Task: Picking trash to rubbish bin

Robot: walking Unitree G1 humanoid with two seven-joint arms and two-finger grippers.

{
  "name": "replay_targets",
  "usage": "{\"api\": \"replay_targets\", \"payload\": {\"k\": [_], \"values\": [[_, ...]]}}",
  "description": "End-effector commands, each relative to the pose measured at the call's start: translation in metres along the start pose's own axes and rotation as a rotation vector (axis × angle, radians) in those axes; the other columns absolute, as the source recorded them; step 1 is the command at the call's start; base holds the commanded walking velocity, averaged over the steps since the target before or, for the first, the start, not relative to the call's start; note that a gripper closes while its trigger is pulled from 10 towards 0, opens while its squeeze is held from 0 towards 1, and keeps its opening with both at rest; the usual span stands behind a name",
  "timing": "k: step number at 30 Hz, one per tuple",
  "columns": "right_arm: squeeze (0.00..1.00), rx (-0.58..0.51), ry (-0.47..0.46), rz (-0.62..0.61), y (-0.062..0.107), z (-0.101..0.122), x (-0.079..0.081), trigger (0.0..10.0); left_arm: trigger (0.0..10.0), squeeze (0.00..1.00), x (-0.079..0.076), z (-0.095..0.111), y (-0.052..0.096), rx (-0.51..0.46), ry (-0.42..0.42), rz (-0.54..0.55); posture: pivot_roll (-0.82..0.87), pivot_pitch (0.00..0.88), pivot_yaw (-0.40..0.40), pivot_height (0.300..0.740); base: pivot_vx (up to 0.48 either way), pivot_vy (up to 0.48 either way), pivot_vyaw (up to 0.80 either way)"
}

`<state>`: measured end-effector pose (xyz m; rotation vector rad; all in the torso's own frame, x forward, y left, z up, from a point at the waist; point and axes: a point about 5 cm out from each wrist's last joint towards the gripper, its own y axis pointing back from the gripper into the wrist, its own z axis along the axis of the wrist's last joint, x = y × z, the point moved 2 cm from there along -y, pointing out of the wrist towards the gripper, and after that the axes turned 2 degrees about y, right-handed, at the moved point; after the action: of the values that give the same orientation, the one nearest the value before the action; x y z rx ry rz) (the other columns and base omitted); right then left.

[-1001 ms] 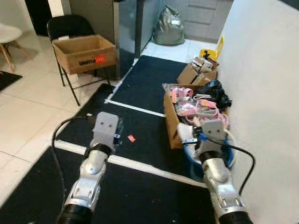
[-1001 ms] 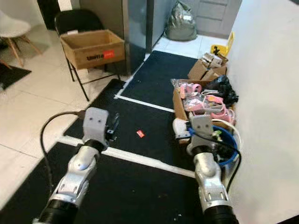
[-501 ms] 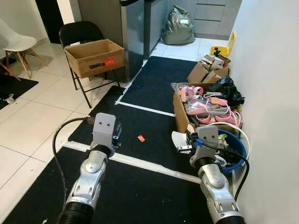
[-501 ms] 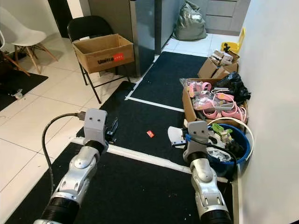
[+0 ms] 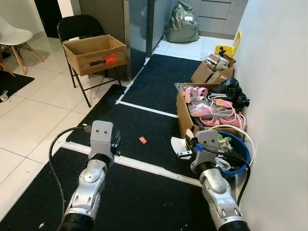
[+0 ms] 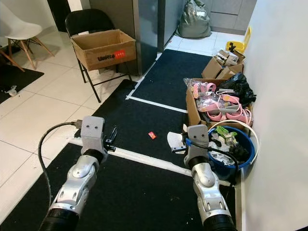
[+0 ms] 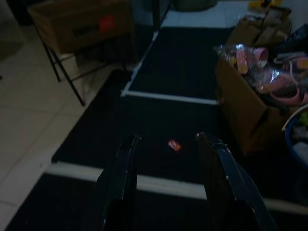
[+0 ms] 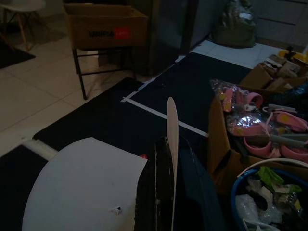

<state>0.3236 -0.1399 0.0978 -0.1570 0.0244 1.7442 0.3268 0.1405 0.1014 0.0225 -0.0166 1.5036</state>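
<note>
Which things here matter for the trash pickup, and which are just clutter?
Job:
white paper piece, clamped in the right gripper
small red scrap on the black mat
blue bin by the wall
left gripper, open

Clutter:
box of pink items
cardboard box on the chair
grey bag

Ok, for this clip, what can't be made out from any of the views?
- The red scrap on the black mat: too small in the eye views, dark in the left wrist view; its kind can't be told.
- The blue bin: its bottom is hidden under the trash piled inside.
- The white piece in the right gripper: cut off by the right wrist view's edge.
- The box on the chair: contents hidden by its walls.
</note>
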Motion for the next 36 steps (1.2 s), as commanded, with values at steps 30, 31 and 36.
{"api": "replay_targets", "payload": {"k": [30, 31, 36], "values": [[0.0, 0.044, -0.007, 0.027, 0.006, -0.01, 0.007, 10.0, 10.0, 0.06, -0.001, -0.015, 0.014, 0.08, -0.007, 0.03, -0.03, 0.09, -0.037, 0.74, 0.294, 0.0, 0.0], [0.0, 0.043, -0.002, 0.026, 0.005, -0.009, 0.007, 10.0, 10.0, 0.06, -0.001, -0.014, 0.013, 0.081, -0.008, 0.028, -0.03, 0.092, -0.039, 0.74, 0.315, 0.0, 0.0], [0.0, 0.045, 0.008, 0.028, 0.006, -0.01, 0.006, 10.0, 10.0, 0.07, -0.003, -0.014, 0.011, 0.081, -0.01, 0.027, -0.03, 0.096, -0.041, 0.74, 0.319, 0.0, 0.0]]}}
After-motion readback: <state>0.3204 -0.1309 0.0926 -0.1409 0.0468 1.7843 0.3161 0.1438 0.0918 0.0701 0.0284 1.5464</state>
